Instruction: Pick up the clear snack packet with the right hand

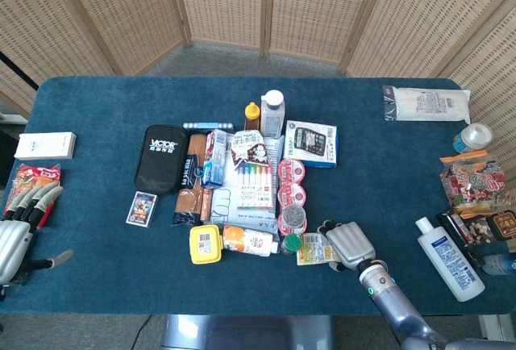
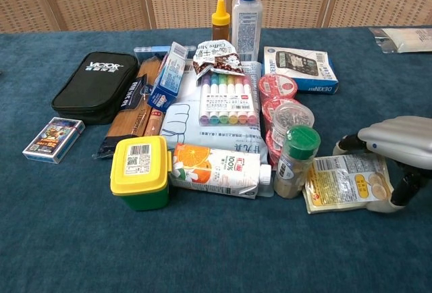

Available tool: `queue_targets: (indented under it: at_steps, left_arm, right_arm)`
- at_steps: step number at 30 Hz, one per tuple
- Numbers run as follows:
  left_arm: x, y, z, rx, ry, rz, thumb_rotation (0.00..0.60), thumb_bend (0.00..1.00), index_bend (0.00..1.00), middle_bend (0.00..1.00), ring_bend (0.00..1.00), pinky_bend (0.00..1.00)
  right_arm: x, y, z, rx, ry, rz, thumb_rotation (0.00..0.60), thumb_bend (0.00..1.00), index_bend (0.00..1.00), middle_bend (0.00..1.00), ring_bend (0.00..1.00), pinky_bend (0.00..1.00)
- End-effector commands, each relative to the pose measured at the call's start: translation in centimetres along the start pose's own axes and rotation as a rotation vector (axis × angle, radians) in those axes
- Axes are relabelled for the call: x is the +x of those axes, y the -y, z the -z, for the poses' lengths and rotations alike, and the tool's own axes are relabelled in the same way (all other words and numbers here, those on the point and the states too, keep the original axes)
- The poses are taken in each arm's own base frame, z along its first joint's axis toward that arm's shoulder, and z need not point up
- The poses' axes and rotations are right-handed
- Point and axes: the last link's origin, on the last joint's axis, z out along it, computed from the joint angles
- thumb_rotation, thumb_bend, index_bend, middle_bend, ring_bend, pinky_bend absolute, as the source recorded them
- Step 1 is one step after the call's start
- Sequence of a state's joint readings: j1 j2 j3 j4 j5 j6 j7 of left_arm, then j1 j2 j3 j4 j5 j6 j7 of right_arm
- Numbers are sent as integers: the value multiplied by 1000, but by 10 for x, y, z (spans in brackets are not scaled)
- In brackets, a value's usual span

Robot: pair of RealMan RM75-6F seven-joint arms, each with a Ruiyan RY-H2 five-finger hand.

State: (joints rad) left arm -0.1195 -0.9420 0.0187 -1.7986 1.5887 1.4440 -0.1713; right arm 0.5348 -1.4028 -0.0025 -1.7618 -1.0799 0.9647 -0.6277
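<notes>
From the head view, the clear snack packet (image 1: 314, 247) lies flat on the blue tabletop (image 1: 379, 181) at the near edge of the central clutter, just right of a green-capped jar (image 1: 291, 243) and below a stack of red-rimmed cups (image 1: 291, 197). The right hand (image 1: 348, 243) sits palm-down over the packet's right part, covering it; whether the fingers have closed on the film cannot be told from here. The left hand (image 1: 16, 233) hovers at the far left edge, fingers apart and holding nothing. The packet looks thin, light and limp — likely to sag and slip, so a pinch at a sealed edge would probably serve better than a press on the flat face. From the chest view, the packet (image 2: 344, 183) shows its yellow and white label and round pale pieces inside, its left edge close to the jar (image 2: 295, 161). The right hand (image 2: 398, 146) arches over its right end, fingertips (image 2: 345, 146) down near the far edge and the thumb low at the near corner — contact seems close, but a firm hold is not shown. The hand is cut off by the frame's right edge, the packet's far-right end is hidden beneath it, and the label print is too small to read.
</notes>
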Motion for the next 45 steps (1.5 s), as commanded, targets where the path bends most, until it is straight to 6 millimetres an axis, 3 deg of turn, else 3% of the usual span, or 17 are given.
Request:
queue_targets:
  at_steps: [1,7,17,23,36,45]
  left_arm:
    - [0,0,0,-1,1,0,600,154,72,68,17,0]
    - [0,0,-2,-1,1,0,600,156,73,67,17,0]
    - [-2,-2,-4,-6,5,-1,600,154,73,68,17,0]
    - [-1,-4,-4,-11,4,-4,600,155,73,68,16,0]
    - [0,-8,0,-16,-2,-2,600,154,72,68,16,0]
    - [-2,-6,0,-12,1,5,600,154,74,67,16,0]
  right_arm:
    - [5,-1,-1,-5,-7,-23,600,269,562,824,962,986]
    - [17,-9,-4,-29,-21,-56,600,268,596,879,1000,1000]
    - [54,-32,-6,-86,-115,-63,600,267,589,878,1000,1000]
    - [85,-49,-6,-114,-191,-72,600,266,585,874,1000,1000]
    - [172,-71,5,-106,-373,-159,600,267,581,866,1000,1000]
    - [208,-75,16,-98,-462,-194,600,260,579,864,1000,1000]
